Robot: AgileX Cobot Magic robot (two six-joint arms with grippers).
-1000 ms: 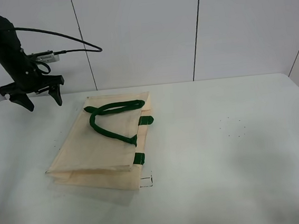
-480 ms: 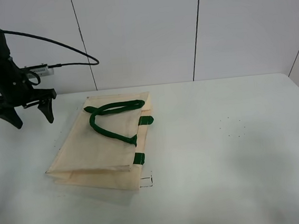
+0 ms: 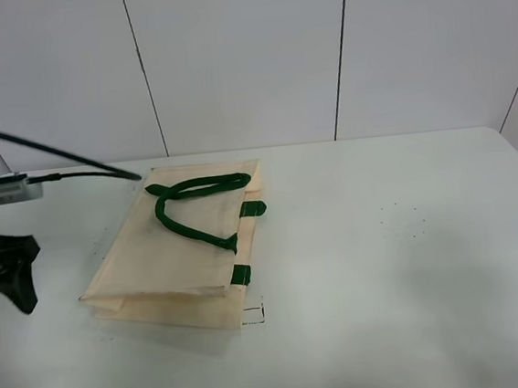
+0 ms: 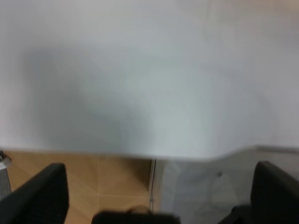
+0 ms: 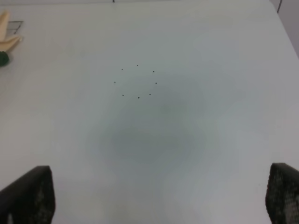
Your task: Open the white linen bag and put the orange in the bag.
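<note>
The white linen bag [image 3: 182, 247] lies flat and closed on the table, left of the middle, with its dark green strap handles [image 3: 191, 205] folded on top. A corner of it shows in the right wrist view [image 5: 6, 32]. The orange is not in any view. My left gripper [image 3: 1, 278] is open and empty at the far left edge of the table, well clear of the bag; in the left wrist view [image 4: 159, 184] its fingers stand wide apart over the table's edge. My right gripper [image 5: 157, 186] is open and empty above bare table, outside the exterior high view.
The white table [image 3: 382, 237] has a few black dots [image 3: 403, 217] right of the middle and a small black square mark [image 3: 252, 314] by the bag's near corner. The left arm's cable [image 3: 63, 160] arcs in the air left of the bag. Wooden floor [image 4: 93, 172] shows past the table's edge.
My left arm has swung down and to the left, away from the bag's far corner to the table's left edge. The bag has not moved.
</note>
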